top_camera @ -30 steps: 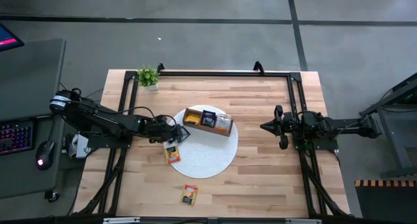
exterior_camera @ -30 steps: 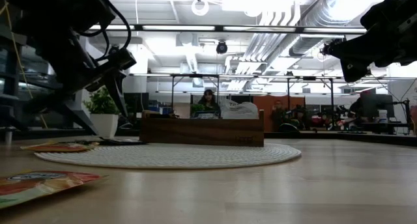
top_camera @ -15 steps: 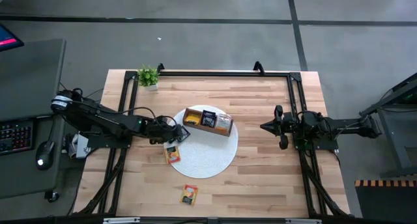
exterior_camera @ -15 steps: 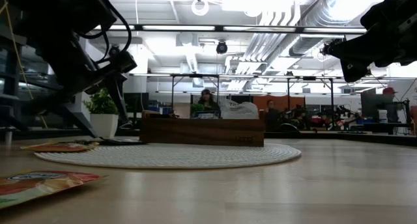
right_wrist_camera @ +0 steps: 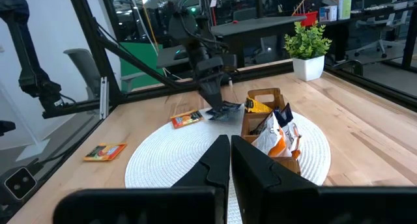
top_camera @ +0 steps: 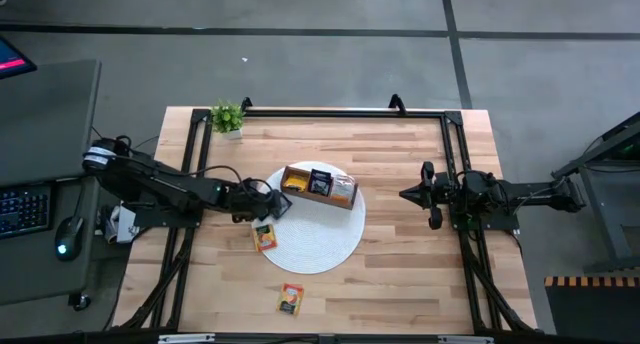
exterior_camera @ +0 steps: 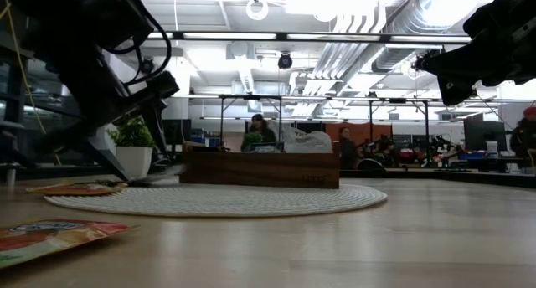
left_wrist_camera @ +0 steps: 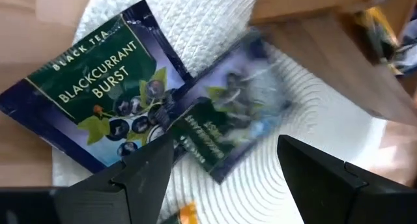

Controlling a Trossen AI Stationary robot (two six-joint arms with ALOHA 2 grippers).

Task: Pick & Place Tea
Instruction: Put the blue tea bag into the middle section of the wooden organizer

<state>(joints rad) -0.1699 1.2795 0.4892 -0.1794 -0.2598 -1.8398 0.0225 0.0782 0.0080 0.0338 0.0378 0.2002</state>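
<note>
Sachets of tea lie right under the left hand, whose fingers are spread wide with nothing between them. It hovers over the left edge of the round white mat, just beside the wooden box. Seen from the left wrist, two dark blackcurrant sachets overlap on the mat's weave; the upper one lies directly between the spread fingers, with its long axis running on a diagonal across the gap, so the hand probably needs a slight turn or a straight drop to pinch an edge. Both are flat, dark blue-green, with berry print and white lettering.

An orange-yellow sachet sits at the mat's left rim, near the same hand. Another orange sachet lies alone on the surface, well apart toward the front edge.

The left arm is clearly nearer to all the loose tea. The right hand waits at the right side of the surface, fingers pressed together, holding nothing.
</note>
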